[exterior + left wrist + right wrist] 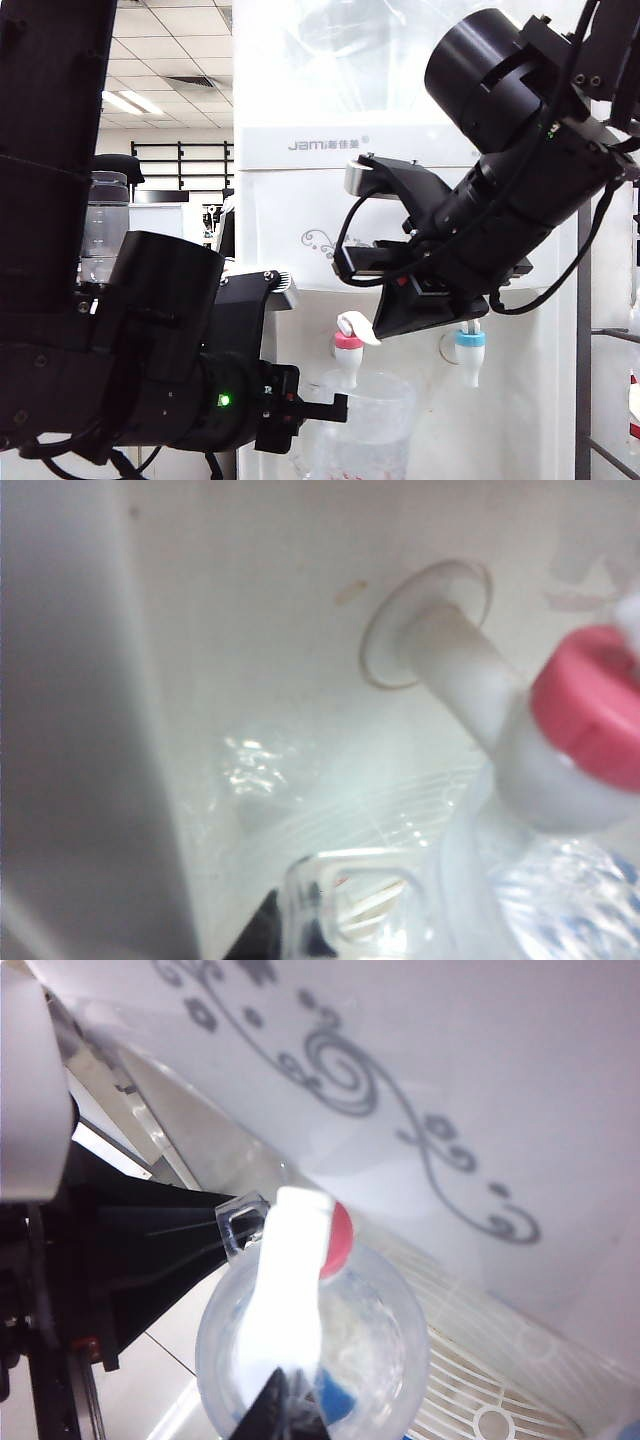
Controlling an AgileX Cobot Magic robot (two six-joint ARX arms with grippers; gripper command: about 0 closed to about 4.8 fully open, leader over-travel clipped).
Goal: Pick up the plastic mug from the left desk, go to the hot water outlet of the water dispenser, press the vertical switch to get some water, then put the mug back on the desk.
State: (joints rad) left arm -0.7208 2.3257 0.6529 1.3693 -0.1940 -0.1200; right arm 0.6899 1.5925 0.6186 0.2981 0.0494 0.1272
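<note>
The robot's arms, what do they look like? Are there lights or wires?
Both are matte black, built from fat round cylinders. The left arm shows a small green light and ends in the left gripper. The right arm has looping black cables; the right gripper has broad, flat black fingers.

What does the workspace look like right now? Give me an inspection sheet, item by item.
Surface: no desk top in view; white drip grille under the taps.
Job's things: clear mug held under the red tap of the dispenser; white lever above the mug's mouth.
Clutter: clear bottle at the far left.
Grippers: left gripper shut on the mug's handle; right gripper shut, tips at the lever's end.
Cables: black cables loop along the right arm.
Surroundings: blue tap to the right of the red one; office ceiling lights and shelving behind.
</note>
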